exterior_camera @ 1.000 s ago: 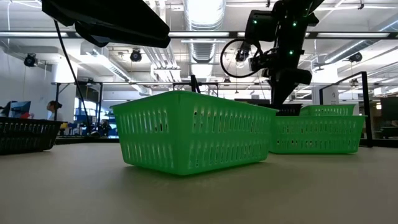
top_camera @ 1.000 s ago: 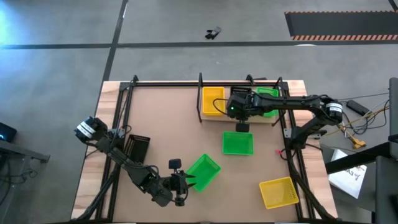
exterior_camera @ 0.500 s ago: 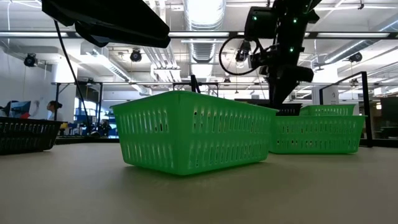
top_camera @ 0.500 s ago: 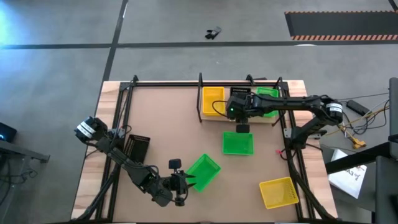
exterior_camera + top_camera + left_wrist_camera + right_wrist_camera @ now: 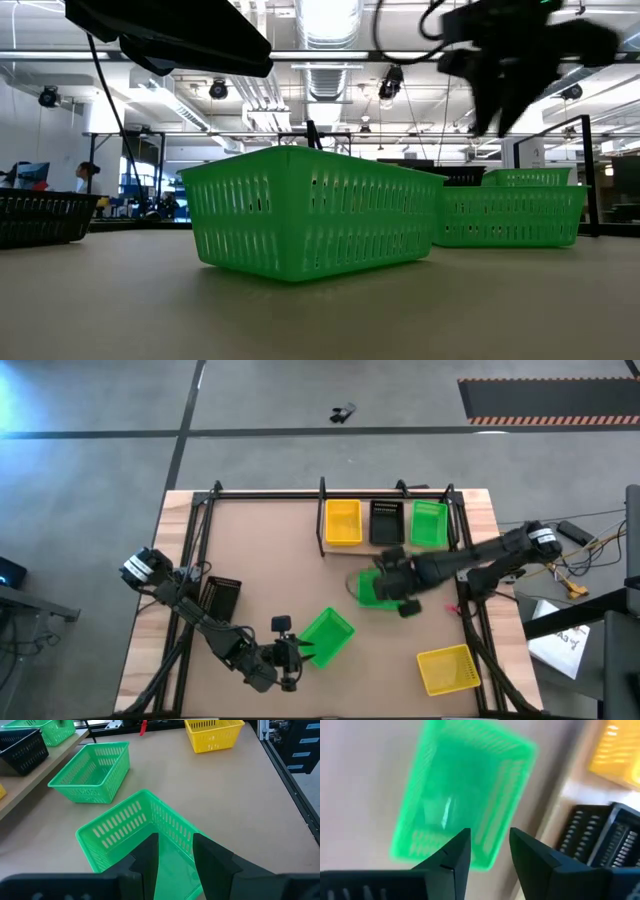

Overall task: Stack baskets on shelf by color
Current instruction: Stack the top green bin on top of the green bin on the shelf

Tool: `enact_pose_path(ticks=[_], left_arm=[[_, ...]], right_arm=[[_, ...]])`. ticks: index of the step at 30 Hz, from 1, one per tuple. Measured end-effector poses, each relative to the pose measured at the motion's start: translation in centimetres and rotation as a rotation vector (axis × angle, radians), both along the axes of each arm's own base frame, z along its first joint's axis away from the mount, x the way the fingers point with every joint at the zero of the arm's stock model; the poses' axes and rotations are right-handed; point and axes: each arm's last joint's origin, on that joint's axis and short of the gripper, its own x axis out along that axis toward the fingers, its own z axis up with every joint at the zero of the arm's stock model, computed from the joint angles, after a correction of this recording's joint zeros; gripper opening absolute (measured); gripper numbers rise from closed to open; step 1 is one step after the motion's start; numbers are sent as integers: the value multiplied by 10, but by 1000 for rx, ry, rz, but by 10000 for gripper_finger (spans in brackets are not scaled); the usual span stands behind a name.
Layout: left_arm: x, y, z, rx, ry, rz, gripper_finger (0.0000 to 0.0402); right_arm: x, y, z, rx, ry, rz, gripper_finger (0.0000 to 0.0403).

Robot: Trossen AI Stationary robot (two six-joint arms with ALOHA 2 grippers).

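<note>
The right gripper (image 5: 404, 603) has swung off the shelf (image 5: 325, 547) within the last second and now hangs over the green basket (image 5: 380, 589) that lies on the table just in front of the shelf, toward the table's right edge; its fingers (image 5: 451, 856) stand parted with nothing between them, and the right wrist view looks straight down into that basket past them. A second ago this gripper sat over the middle of the shelf. Now the black basket (image 5: 385, 522) stands there alone, between a yellow basket (image 5: 343, 521) at the shelf's left end and a green shelf basket (image 5: 429, 523) at its right end, so the black one reads as delivered and released. That makes the loose green basket the likely next pick, bound for the green one at the shelf's right end. Farther out, the left gripper (image 5: 292, 656) waits near the table's front edge, its fingers (image 5: 146, 857) open and hovering above the near side of a second green basket (image 5: 327, 635), clear of its wall. A yellow loose basket (image 5: 447, 668) lies by the front right corner and a spare black basket (image 5: 219, 596) near the left edge. By my judgement the sorting is about a third done, with four baskets not yet stacked.
</note>
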Motion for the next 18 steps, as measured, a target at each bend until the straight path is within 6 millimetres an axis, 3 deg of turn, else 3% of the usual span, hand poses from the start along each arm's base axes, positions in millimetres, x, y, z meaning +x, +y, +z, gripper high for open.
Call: enact_pose_path(ticks=[3,7,14,18], left_arm=[[0,0,0,0,0,0,105],[0,0,0,0,0,0,105],[0,0,0,0,0,0,105],[0,0,0,0,0,0,105]], right_arm=[[-16,25,-9,-56,104,143,121],[-33,42,-27,-105,221,328,122],[-48,41,-54,-192,323,462,170],[-48,41,-70,-198,295,575,189]])
